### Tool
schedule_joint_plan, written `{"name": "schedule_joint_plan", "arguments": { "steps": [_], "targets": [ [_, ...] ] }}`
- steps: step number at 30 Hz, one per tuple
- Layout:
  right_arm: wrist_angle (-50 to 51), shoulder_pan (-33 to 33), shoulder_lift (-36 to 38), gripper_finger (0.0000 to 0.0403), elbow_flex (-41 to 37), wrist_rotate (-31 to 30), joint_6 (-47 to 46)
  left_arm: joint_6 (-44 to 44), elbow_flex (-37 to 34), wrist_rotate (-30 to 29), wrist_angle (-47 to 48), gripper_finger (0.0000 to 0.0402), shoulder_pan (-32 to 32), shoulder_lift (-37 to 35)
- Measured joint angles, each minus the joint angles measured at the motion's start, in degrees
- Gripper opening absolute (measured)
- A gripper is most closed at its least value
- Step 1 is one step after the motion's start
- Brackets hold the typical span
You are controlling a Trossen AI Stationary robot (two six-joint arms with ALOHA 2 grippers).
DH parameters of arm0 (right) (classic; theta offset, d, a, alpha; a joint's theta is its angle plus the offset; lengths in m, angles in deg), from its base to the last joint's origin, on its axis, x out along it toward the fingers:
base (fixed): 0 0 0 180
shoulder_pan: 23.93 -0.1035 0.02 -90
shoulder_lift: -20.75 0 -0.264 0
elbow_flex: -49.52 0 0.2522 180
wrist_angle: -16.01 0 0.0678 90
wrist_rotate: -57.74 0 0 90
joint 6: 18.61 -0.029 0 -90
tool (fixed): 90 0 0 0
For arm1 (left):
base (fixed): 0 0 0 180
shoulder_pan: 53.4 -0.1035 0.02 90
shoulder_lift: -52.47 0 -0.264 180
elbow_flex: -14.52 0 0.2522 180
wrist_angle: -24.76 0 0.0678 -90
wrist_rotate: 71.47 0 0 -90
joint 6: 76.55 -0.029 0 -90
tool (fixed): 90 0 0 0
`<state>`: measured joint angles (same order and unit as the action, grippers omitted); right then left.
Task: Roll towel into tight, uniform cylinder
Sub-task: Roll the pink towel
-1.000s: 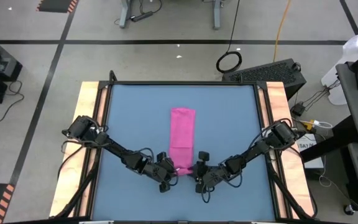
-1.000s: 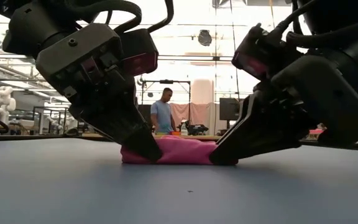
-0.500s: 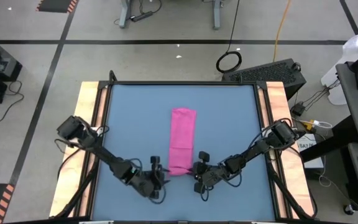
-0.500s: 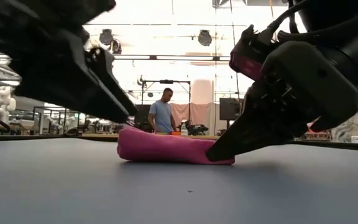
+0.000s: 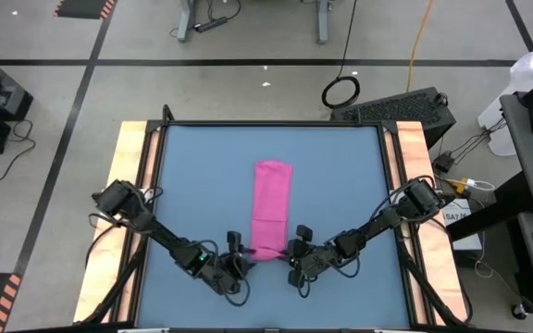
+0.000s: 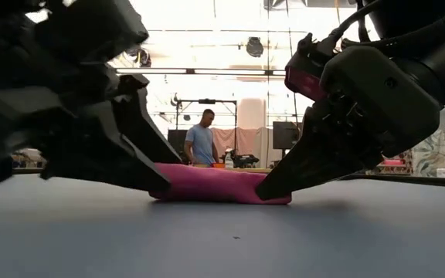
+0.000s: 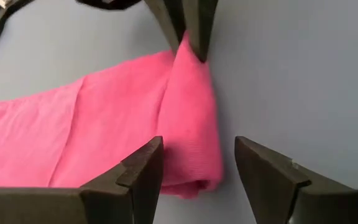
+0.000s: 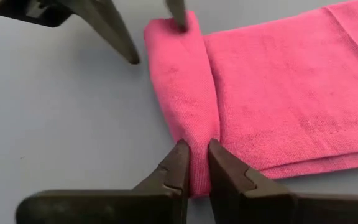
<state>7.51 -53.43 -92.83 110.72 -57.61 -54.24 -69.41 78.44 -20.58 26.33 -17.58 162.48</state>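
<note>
One turn only is rolled into the towel, lying mid-table; most remains flat. Right gripper pinches the rolled end; left gripper straddles it, fingers apart.

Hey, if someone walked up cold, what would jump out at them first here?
The magenta towel, a long folded strip mid-table with a small roll started at its near end. The right gripper is shut on that roll's end, while the left gripper stands open at the other end.
</note>
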Motion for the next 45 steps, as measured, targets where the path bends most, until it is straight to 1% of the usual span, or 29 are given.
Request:
{"name": "schedule_joint_plan", "arguments": {
  "steps": [5,8,10,13,19,21,23,26,29,32,35,37,41,45],
  "targets": [
    [-0.11,0.0,-0.02,0.0036,0.0,0.48,0.0,3.73,0.02,1.64,1.75,0.0203,-1.91,0.0],
    [-0.17,0.31,0.0,0.0036,0.0,1.84,-0.2,5.22,0.1,5.45,3.02,0.0203,-3.26,-0.08],
    [-0.19,0.31,0.0,0.0036,-0.01,1.89,-0.8,5.97,0.11,6.99,3.12,0.0198,-3.84,-0.13],
    [-0.19,0.31,-0.01,0.0036,-0.02,1.91,-0.99,6.01,0.13,7.58,2.9,0.0174,-3.92,-0.15],
    [-0.19,0.31,0.0,0.0036,-0.02,1.89,-1.26,6.67,0.13,8.17,2.17,0.01,-3.39,-0.09],
    [-0.19,0.31,0.0,0.0036,-0.02,1.89,-1.27,7.54,0.12,8.17,2.22,0.0086,-3.07,-0.09],
    [-0.19,0.31,0.0,0.0036,-0.02,1.88,-1.28,8.66,0.13,7.82,2.23,0.0083,-2.64,-0.07],
    [-0.19,0.31,0.0,0.0036,-0.03,1.86,-1.44,8.98,0.11,7.3,2.28,0.0101,-1.99,-0.04],
    [-0.19,0.31,-0.01,0.0036,-0.04,1.84,-1.47,10.05,0.11,5.47,2.32,0.0146,-1.32,-0.04],
    [-0.19,0.31,0.0,0.0036,-0.04,1.83,-1.47,10.15,0.11,1.93,2.27,0.0197,0.07,-0.04],
    [-0.19,0.31,0.0,0.0036,-0.04,1.82,-1.47,9.8,0.11,-1.95,1.69,0.0233,2.17,-0.04],
    [-0.19,0.31,0.0,0.0036,-0.04,1.8,-1.77,8.59,0.11,-4.72,0.37,0.0244,3.6,-0.04],
    [-0.22,0.31,0.0,0.0036,-0.04,1.78,-2.3,4.48,0.11,-8.42,-3.07,0.0248,5.28,-0.04],
    [-0.19,0.31,0.0,0.0036,-0.04,1.76,-2.3,0.76,0.11,-8.99,-3.4,0.0248,5.59,-0.04]
  ]
}}
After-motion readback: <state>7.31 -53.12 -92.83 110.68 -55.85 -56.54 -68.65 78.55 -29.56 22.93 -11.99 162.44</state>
